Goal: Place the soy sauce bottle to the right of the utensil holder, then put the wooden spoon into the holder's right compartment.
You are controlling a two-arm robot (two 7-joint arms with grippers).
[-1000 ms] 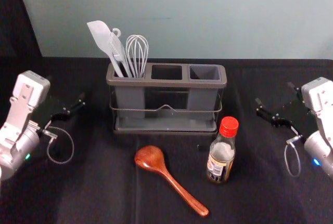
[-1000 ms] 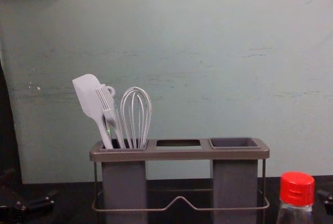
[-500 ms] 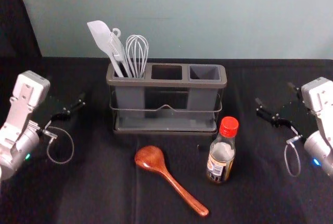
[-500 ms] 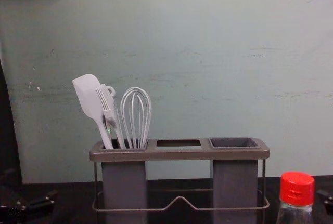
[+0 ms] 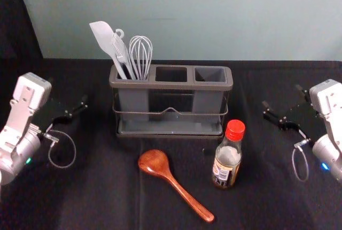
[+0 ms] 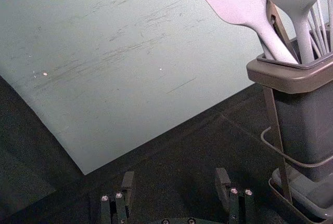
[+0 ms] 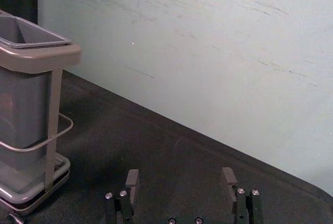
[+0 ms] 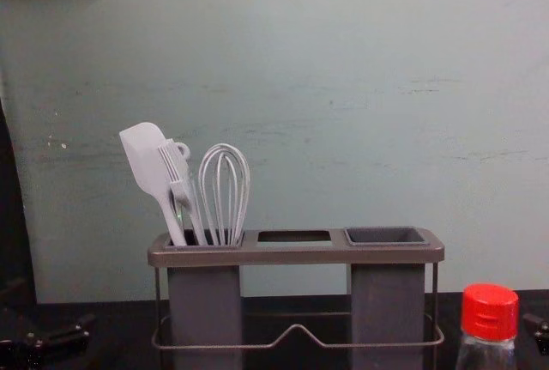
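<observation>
In the head view the left gripper (image 5: 69,108) is at the left, open, and the right gripper (image 5: 283,107) at the right, open. The left wrist view shows the left gripper (image 6: 174,185) with nothing between its fingers; the right wrist view shows the right gripper (image 7: 181,185) likewise parted. The utensil holder (image 5: 171,86) stands between them, its right compartment (image 5: 210,74) vacant. In front of the holder's right end the soy sauce bottle (image 5: 227,158), red-capped, stands upright. The wooden spoon (image 5: 176,183) lies left of the bottle, bowl toward the holder, handle slanting to the near right.
A whisk (image 5: 141,56), a spatula (image 5: 109,46) and a brush stand in the holder's left compartment. Behind the dark table (image 5: 101,198) rises a pale wall (image 5: 187,16). Bare table lies between the holder and each gripper.
</observation>
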